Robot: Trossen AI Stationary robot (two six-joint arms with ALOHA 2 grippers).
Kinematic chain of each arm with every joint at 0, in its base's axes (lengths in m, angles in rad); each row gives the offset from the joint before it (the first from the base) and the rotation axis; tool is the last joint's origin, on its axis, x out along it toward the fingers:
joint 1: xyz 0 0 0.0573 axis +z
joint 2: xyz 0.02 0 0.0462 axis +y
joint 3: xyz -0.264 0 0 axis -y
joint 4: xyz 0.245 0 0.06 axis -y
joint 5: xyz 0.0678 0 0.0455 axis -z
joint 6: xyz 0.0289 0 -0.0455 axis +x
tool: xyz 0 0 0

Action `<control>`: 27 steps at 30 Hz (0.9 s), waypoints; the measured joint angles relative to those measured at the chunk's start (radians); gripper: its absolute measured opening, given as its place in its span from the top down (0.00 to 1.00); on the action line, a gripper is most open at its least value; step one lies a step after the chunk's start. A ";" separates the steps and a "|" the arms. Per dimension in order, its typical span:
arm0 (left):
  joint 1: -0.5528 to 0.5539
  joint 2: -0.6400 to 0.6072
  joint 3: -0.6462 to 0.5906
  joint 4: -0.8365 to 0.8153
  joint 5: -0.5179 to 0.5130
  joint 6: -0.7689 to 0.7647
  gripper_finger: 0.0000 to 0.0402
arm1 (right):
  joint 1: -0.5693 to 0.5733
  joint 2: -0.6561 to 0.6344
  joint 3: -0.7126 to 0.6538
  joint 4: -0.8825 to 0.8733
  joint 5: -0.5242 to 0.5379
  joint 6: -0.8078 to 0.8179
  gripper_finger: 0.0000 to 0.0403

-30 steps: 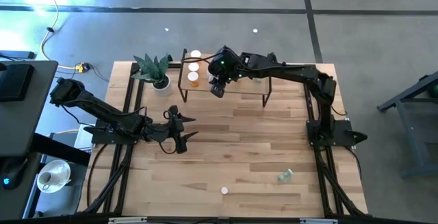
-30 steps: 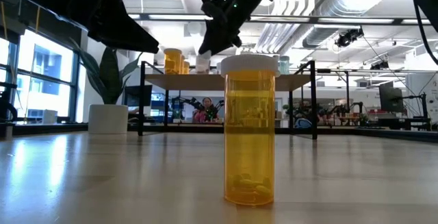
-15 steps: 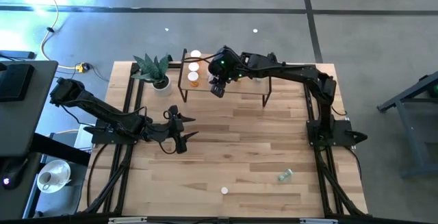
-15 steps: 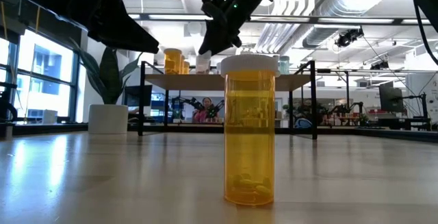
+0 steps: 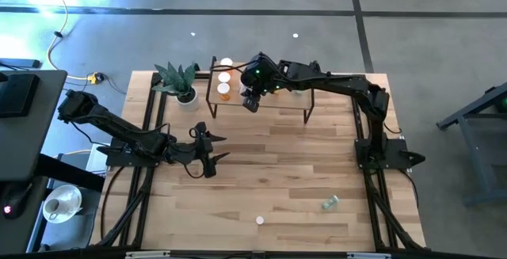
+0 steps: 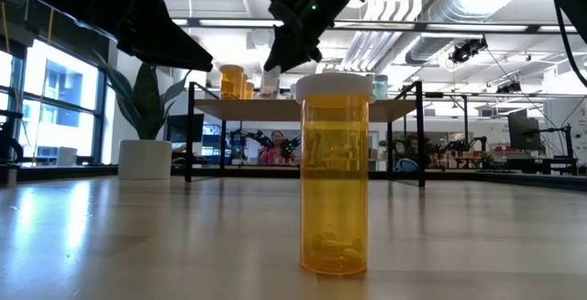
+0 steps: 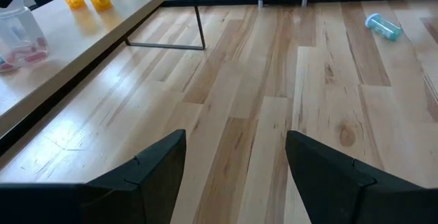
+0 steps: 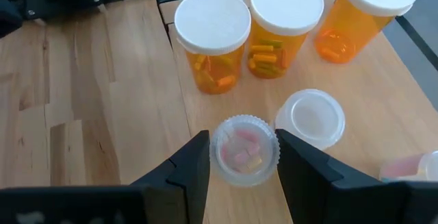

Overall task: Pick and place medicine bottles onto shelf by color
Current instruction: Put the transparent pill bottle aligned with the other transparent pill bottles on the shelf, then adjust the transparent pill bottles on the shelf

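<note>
The shelf (image 5: 277, 104) stands at the table's far side. Three orange medicine bottles (image 8: 212, 39) and a white-capped one (image 8: 311, 118) stand at its left end. My right gripper (image 8: 243, 140) is over that end, shut on a clear bottle with pink pills (image 8: 243, 148). Another orange bottle (image 6: 335, 176) stands upright near the table's front edge. A pale green bottle (image 5: 330, 203) lies on its side at the front right. My left gripper (image 5: 215, 148) hangs open over bare table, left of centre. My right gripper pinches the clear bottle between its two fingers (image 8: 198, 155), one on each side of the bottle's wall just below its ribbed round end (image 8: 226, 125). The fingers slant down from the table's right. Whether the bottle's lower end (image 7: 24, 56) rests on the shelf board, I cannot tell.
A potted plant (image 5: 181, 81) stands left of the shelf. A further clear bottle (image 8: 417, 166) stands on the shelf to the right of the held one. The middle of the table shows bare wood (image 5: 285, 164). People and other robot stations show in the room behind.
</note>
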 joint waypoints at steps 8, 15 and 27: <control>0.000 0.000 0.000 0.000 0.000 0.001 0.40 | 0.004 0.000 -0.001 -0.017 0.030 0.037 0.56; 0.000 0.000 0.000 0.000 0.000 -0.001 0.40 | 0.004 0.000 -0.001 0.013 0.053 0.036 0.48; 0.000 0.000 0.000 -0.001 0.000 -0.001 0.40 | 0.011 -0.003 0.056 -0.047 0.042 0.041 0.48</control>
